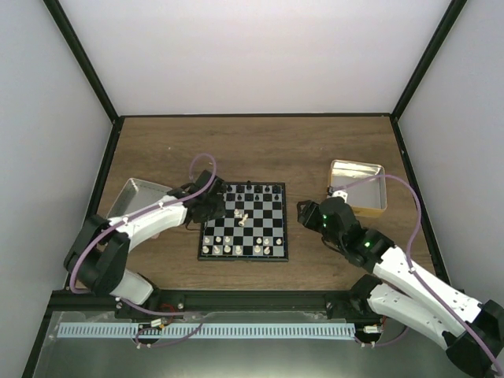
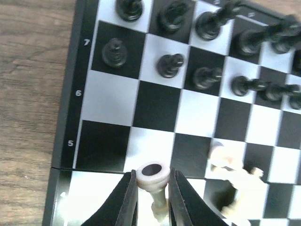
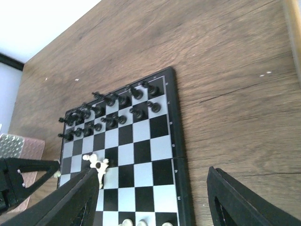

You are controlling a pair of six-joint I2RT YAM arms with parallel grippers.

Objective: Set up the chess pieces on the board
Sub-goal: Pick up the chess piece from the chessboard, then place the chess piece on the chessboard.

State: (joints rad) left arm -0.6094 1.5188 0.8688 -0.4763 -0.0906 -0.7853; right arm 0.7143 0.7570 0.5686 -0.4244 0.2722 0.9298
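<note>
Top external view. Nearest the lens: both arm bases (image 1: 142,295), the right one cut off at the frame corner.
- Table (image 1: 252,150): brown wood.
- Board (image 1: 244,222): at table centre, between the two arms.
- Black pieces (image 1: 256,190): along the far ranks. Types too small to tell.
- Cream-white row (image 1: 240,249): on the near ranks, with gaps.
- Toppled cream-white pieces (image 1: 242,218): mid-board.
- Left gripper (image 1: 206,206): at the board's left edge. Its contents cannot be made out here.
- Right gripper (image 1: 307,214): just beside the board's right edge.
- Silver tray (image 1: 138,193): partly hidden behind the left arm.
- Gold-rimmed tin (image 1: 358,185): right of the board, partly covered by cable.

Left wrist view.
- Left gripper (image 2: 153,188): fingers (image 2: 128,200) closed on a cream-white piece (image 2: 153,175). Its round base faces the lens, and its other end shows between the fingers.
- Board (image 2: 108,99): its left files lie below the gripper.
- Black pieces (image 2: 170,65): upright on the ranks near the top, several blurred.
- Toppled cream-white pieces (image 2: 235,179): blurred heap to the right.

Right wrist view.
- Right gripper (image 3: 150,188): fingers (image 3: 70,202) wide apart, holding nothing.
- Board (image 3: 141,155): its lower part is cut off.
- Black pieces (image 3: 108,110): at the far end.
- Toppled cream-white pieces (image 3: 96,165): at mid-board.
- Cream-white row (image 3: 136,222): only the tops show.
</note>
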